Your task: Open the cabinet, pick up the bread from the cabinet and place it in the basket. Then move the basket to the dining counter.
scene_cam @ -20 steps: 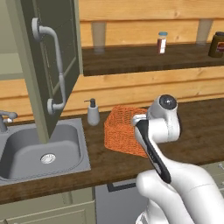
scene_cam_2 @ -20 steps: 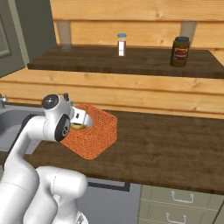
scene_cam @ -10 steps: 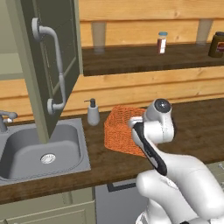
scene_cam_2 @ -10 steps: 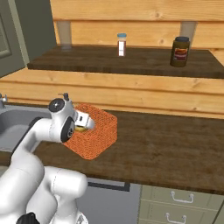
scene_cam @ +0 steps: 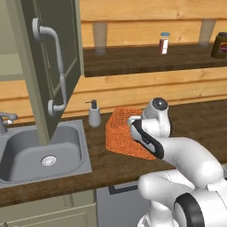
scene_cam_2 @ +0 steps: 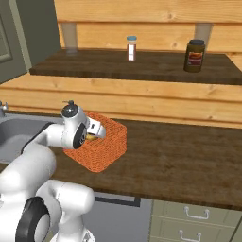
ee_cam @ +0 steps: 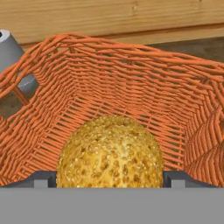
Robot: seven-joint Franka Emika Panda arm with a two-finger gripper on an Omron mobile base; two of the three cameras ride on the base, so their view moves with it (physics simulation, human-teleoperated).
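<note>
Little changed over the last second: arm nudged a touch over the basket (ee_cam: pixel 131 78), jaws kept at the same wide spread. Claw (ee_cam: pixel 109 178) over the basket's opening, still gripping, one tip on either side of the bread (ee_cam: pixel 110 153). Bread right between the tips and just ahead of them, held above the woven floor. Pads in contact with the bread at each tip. Far wall of the basket straight ahead of the claw. Soap bottle (ee_cam: pixel 13 57) just outside the basket, off to the upper left of the hand view, seen past the rim and through the weave.

Cabinet (scene_cam: pixel 48 66) door swung open, up and well off to the claw's left in the left base view, above the sink (scene_cam: pixel 40 153).

Meaning for the task, as a judgement: opening done, bread carried over the basket, drop still to come. Next up: lowering the bread and opening the jaws to release it in the basket, then taking hold of a basket wall for the carry to the dining counter. Worth watching: a tip snagging the weave on the way out.
</note>
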